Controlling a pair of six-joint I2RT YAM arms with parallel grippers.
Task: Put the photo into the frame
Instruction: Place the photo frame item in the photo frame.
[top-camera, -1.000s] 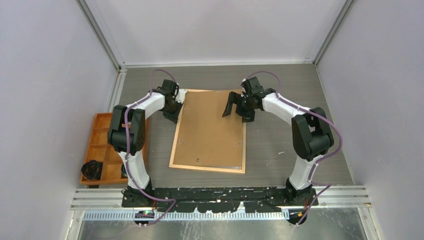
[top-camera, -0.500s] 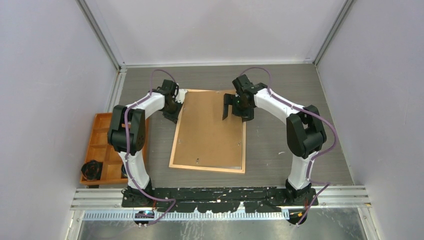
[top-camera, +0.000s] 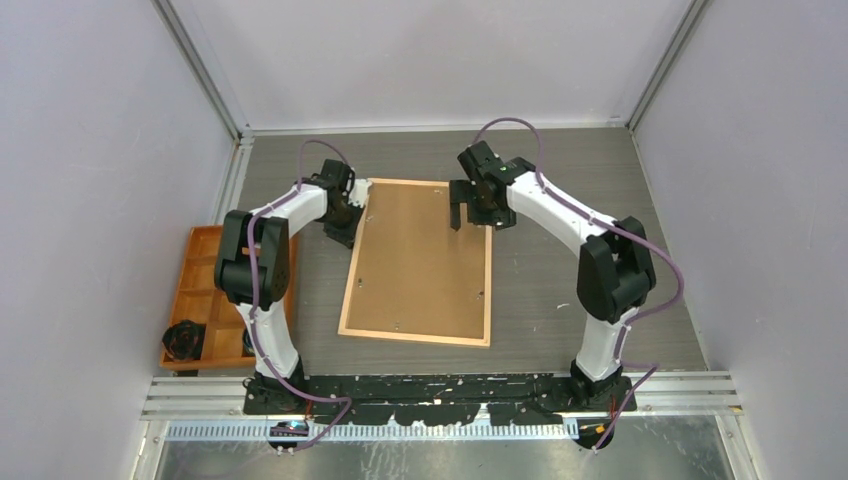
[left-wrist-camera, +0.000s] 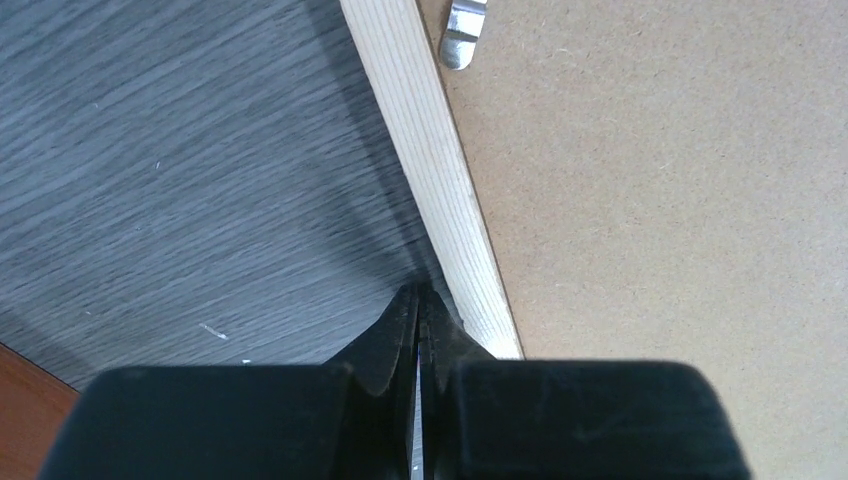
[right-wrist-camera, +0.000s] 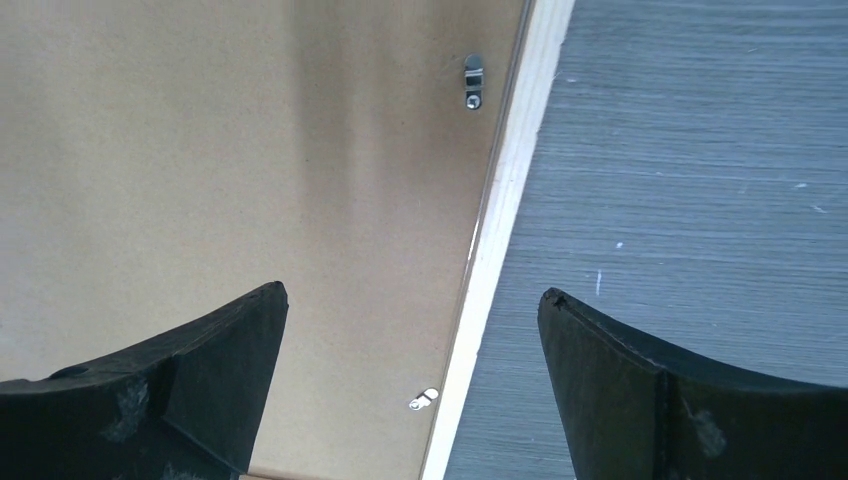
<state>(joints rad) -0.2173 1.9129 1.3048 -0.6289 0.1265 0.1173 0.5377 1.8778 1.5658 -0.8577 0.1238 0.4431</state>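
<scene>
The frame (top-camera: 415, 337) lies flat in the middle of the table, thin light wood strips around a brown backing board (top-camera: 420, 260). The photo is hidden. My left gripper (top-camera: 345, 230) is shut, its tips (left-wrist-camera: 417, 293) down on the table right against the outside of the frame's left strip (left-wrist-camera: 430, 150) near the far left corner. My right gripper (top-camera: 470, 213) is open and empty, held above the far right part of the frame. In the right wrist view it (right-wrist-camera: 410, 292) straddles the right strip (right-wrist-camera: 500, 220), one finger over the board (right-wrist-camera: 250, 150), one over the table.
Small metal clips (right-wrist-camera: 473, 80) (right-wrist-camera: 424, 400) sit on the board beside the right strip, and another clip (left-wrist-camera: 462, 35) sits by the left strip. An orange compartment tray (top-camera: 200, 275) with a black object (top-camera: 183, 340) stands at the left edge. Walls enclose the table.
My right gripper has swung toward the far edge and turned, so its open jaws now straddle the frame's right strip. The left arm and the frame have not moved.
</scene>
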